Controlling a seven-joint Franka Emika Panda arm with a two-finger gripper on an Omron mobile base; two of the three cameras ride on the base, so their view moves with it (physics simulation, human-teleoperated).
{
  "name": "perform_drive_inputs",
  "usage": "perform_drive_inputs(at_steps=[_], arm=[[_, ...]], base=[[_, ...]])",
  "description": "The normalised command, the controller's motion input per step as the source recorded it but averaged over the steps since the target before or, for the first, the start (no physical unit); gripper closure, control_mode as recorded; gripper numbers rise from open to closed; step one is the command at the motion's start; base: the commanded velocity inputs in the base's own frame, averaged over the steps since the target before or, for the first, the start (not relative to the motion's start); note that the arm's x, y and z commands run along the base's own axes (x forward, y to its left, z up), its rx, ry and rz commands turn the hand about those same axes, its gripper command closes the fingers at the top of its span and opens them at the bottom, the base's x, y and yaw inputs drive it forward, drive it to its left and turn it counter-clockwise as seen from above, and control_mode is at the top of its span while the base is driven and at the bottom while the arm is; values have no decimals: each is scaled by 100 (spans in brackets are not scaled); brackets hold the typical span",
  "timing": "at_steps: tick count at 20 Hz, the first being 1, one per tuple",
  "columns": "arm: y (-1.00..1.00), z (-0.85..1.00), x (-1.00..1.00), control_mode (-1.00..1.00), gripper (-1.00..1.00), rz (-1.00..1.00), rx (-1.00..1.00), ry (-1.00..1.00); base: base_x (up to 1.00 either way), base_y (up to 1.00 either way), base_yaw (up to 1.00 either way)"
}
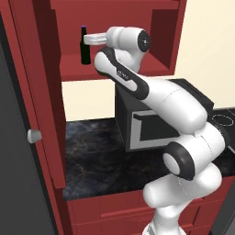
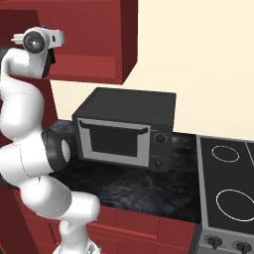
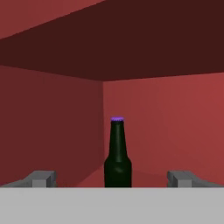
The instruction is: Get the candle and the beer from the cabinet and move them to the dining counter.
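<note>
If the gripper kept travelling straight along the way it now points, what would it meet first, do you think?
Most likely the beer, which stands upright centred between the open gripper fingers, with the cabinet back wall behind it. The remaining gap is hard to judge.

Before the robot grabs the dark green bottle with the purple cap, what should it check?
1. Gripper open: ok, fingers spread wide.
2. Dark green glass bottle with purple cap centred between the fingertips: ok.
3. Bottle upright on the red cabinet shelf: ok.
4. Fingers far enough in to close around the bottle: cannot tell.
5. Nothing crowding the bottle on the shelf: ok.
6. Orange candle spotted: not ok.
</note>
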Motion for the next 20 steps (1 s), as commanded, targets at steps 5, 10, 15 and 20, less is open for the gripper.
perform_drive_inputs(at_steps=[5, 10, 15, 20], arm=[[11, -4, 30, -100, -100, 1, 0, 0], [13, -7, 29, -100, -100, 1, 0, 0], [12, -9, 25, -100, -100, 2, 0, 0], [15, -3, 24, -100, -100, 1, 0, 1]], base=[[0, 0, 0], [0, 0, 0], [0, 0, 0], [0, 0, 0]])
